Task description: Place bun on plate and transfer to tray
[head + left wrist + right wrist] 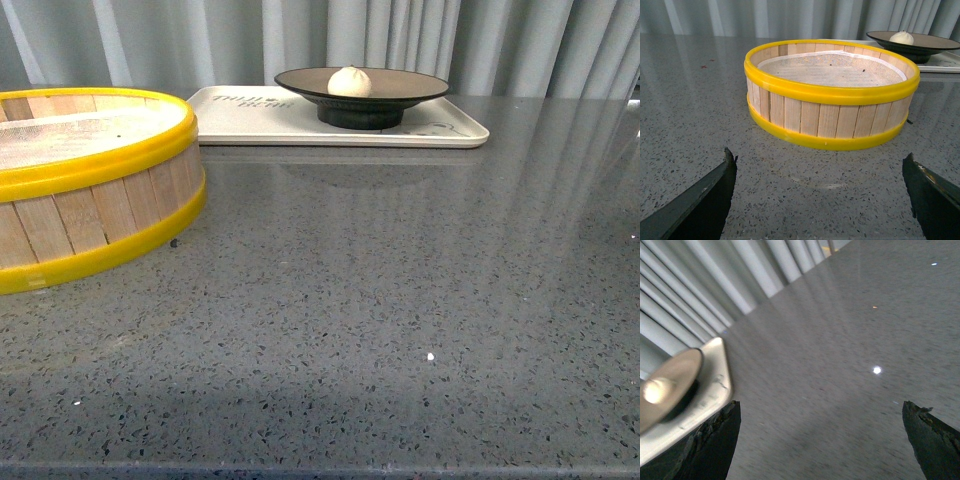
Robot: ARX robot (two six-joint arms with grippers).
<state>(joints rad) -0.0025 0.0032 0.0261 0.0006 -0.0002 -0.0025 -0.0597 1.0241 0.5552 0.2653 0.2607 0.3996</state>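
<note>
Bun [350,81] sits in the middle of the plate [400,92], and the plate stands on the tray [240,118], beyond the steamer basket [95,180] on the counter [380,300]. Judged from this, the task looks done. Left claw [820,192] hangs spread wide and empty, facing the basket; right claw [820,437] is likewise wide and empty, near the tray's corner. One risk remains: a careless right-arm swing could clip the tray and shift the plate.

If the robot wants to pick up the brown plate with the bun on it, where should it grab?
Probably the plate's overhanging black rim, from its open right side: the rim flares clear above the foot, so a finger could slip underneath, away from the bun and steamer basket.
</note>
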